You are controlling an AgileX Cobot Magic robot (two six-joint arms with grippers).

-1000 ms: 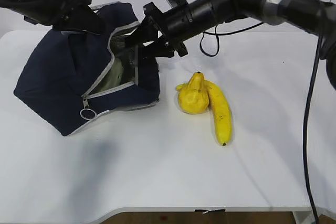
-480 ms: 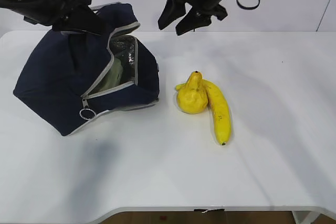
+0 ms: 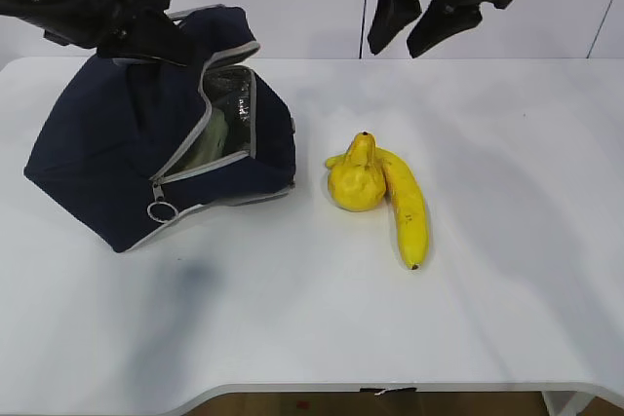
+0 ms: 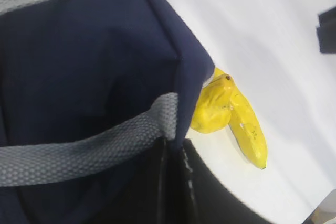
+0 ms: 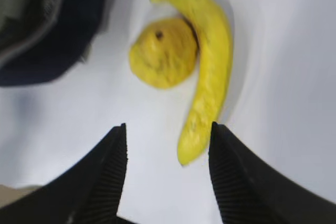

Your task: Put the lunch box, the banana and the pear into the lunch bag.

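Observation:
The navy lunch bag (image 3: 107,158) lies tilted at the left with its zipped mouth open toward the fruit. A pale green surface, the lunch box lid (image 3: 208,143), shows inside the mouth. My left gripper (image 3: 151,44) is shut on the bag's top edge and holds it up; in the left wrist view the gripper (image 4: 176,182) pinches the navy fabric (image 4: 79,61). The pear (image 3: 356,182) and the banana (image 3: 408,207) lie touching at mid-table. My right gripper (image 3: 419,31) is open and empty, high above the table behind the fruit. The right wrist view looks down on the pear (image 5: 163,59) and the banana (image 5: 210,77).
A grey strap handle (image 4: 79,150) crosses the bag in the left wrist view. A round zipper pull ring (image 3: 162,210) hangs at the bag's front. The white table (image 3: 312,319) stretches in front of and right of the fruit.
My right gripper has pulled out of the bag's mouth and moved up and to the right, open and empty. The left gripper, bag and fruit have not moved.

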